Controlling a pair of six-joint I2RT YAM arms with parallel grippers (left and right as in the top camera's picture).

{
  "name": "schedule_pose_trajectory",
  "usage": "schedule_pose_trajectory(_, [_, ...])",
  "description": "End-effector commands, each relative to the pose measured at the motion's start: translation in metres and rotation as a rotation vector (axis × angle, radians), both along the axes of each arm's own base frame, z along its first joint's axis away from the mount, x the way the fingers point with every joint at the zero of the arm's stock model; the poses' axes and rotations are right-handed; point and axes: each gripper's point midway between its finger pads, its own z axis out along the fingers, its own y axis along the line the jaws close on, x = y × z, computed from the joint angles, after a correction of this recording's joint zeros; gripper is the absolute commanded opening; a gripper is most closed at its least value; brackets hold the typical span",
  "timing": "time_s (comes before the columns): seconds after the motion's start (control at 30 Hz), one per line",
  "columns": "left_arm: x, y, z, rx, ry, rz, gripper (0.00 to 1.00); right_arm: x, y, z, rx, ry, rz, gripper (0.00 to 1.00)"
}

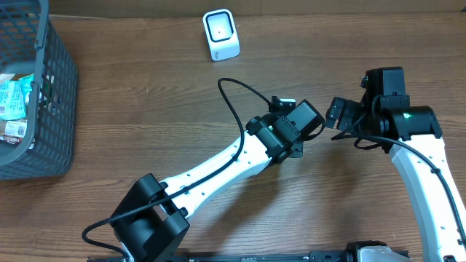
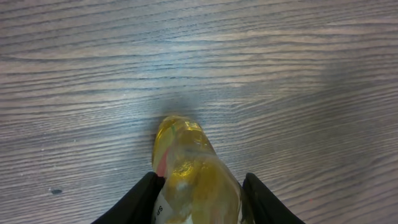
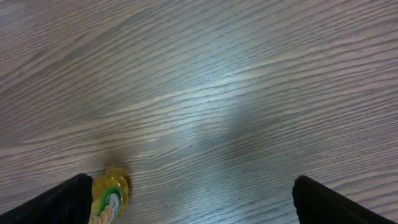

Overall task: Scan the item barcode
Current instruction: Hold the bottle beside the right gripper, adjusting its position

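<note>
Over the table (image 1: 145, 94), my left hand (image 2: 199, 196) gripped the yellow item (image 2: 185, 155); right hand (image 3: 194, 202) gaped wide, empty. Scanner (image 1: 220, 34) well apart; scan pending, I judged.

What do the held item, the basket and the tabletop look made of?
Item: looks like clear, glossy plastic over yellow contents. Highlights shine on it, though bottle or pouch is unclear.
Basket: probably moulded grey plastic, matte, with an open grid wall.
Table: wood or wood-look laminate, with brown grain lines and a soft sheen.
</note>
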Motion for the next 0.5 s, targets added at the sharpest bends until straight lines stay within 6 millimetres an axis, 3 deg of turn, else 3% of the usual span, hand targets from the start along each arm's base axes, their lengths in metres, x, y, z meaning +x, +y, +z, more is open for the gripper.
schedule_pose_trajectory(0.0, [0.0031, 0.0014, 0.0011, 0.021, -0.025, -0.02, 0.08, 0.0044, -0.0021, 0.0096, -0.01, -0.03, -0.001, 1.0])
schedule_pose_trajectory(0.27, [0.0033, 0.0035, 0.0008, 0.033, -0.029, -0.016, 0.05, 0.0044, -0.0021, 0.0096, -0.01, -0.03, -0.001, 1.0])
schedule_pose_trajectory(0.47, [0.0033, 0.0035, 0.0008, 0.033, -0.029, -0.016, 0.16, 0.0044, -0.0021, 0.0096, -0.01, -0.03, -0.001, 1.0])
